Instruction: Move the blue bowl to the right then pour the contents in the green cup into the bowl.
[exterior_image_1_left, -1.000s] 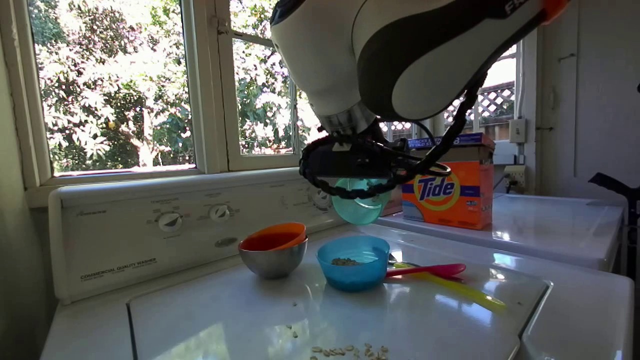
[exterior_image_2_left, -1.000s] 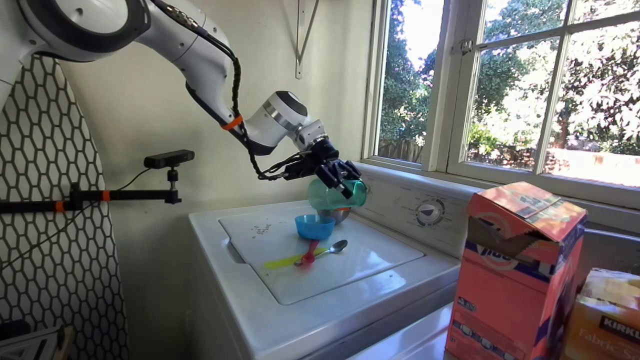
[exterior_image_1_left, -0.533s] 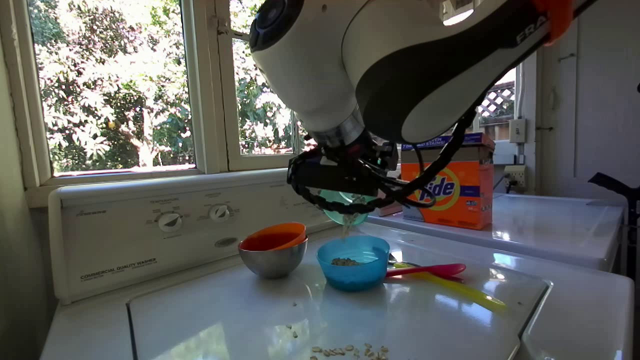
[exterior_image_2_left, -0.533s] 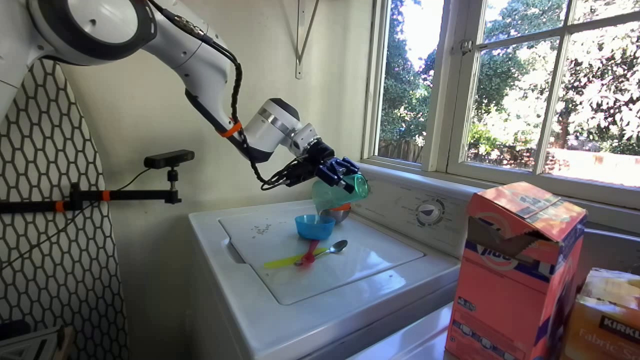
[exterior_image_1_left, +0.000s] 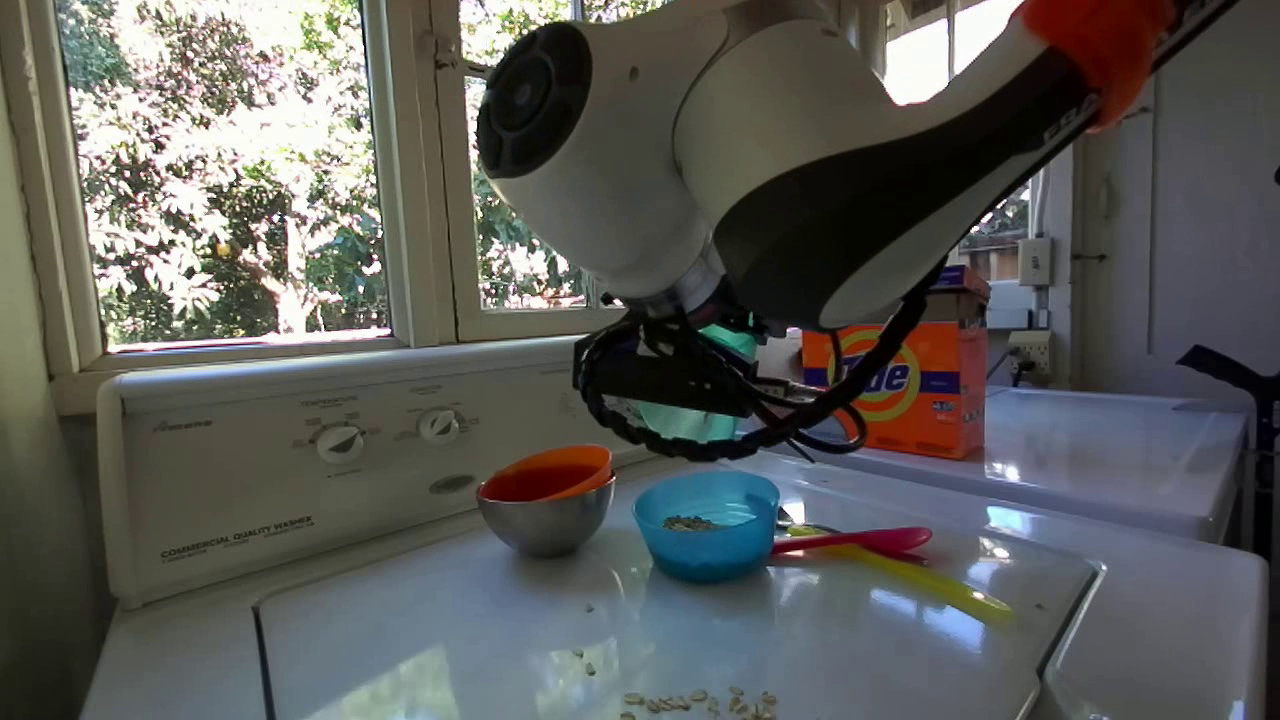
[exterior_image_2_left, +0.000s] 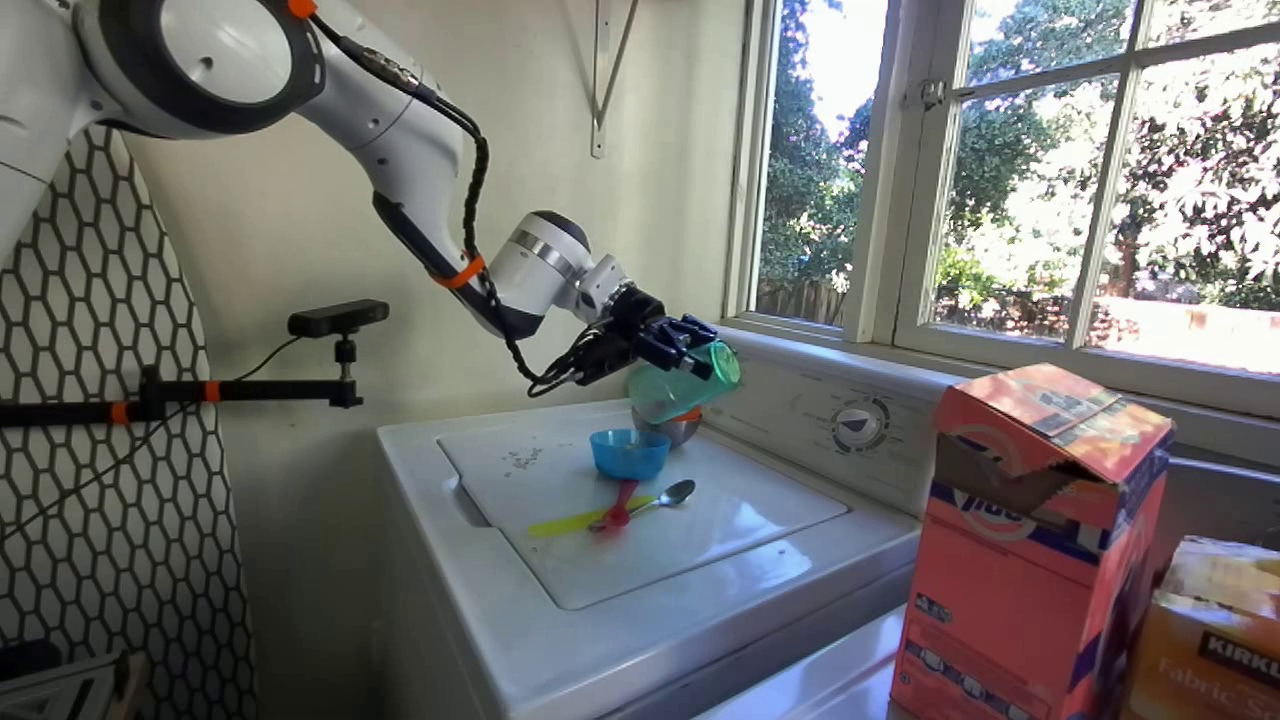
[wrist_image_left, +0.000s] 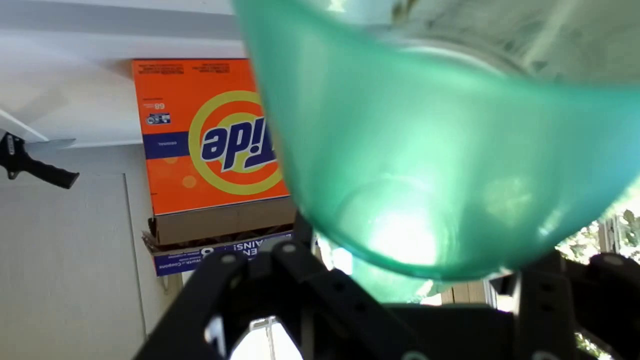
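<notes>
You have first three utensils (exterior_image_2_left: 617, 516), pink, yellow, silver, then one round sky-blue plastic bowl (exterior_image_2_left: 630, 460). Above it your black gripper (exterior_image_2_left: 705, 350), spread rather wide, holds one tall translucent green plastic cup (exterior_image_2_left: 664, 392), tilted. Farther, one orange bowl (exterior_image_1_left: 592, 463) leans in one metal bowl (exterior_image_1_left: 550, 525).

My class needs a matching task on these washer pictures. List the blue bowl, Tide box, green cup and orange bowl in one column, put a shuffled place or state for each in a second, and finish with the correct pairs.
Column one
1. blue bowl
2. Tide box
3. green cup
4. orange bowl

Column two
A. tipped, base higher than mouth, gripped by the robot's hand
B. tilted inside a metal bowl
C. standing on a white surface beyond the washer lid
D. upright on the washer lid, with small grain-like pieces inside

Right pairs: 1-D, 2-C, 3-A, 4-B
</notes>
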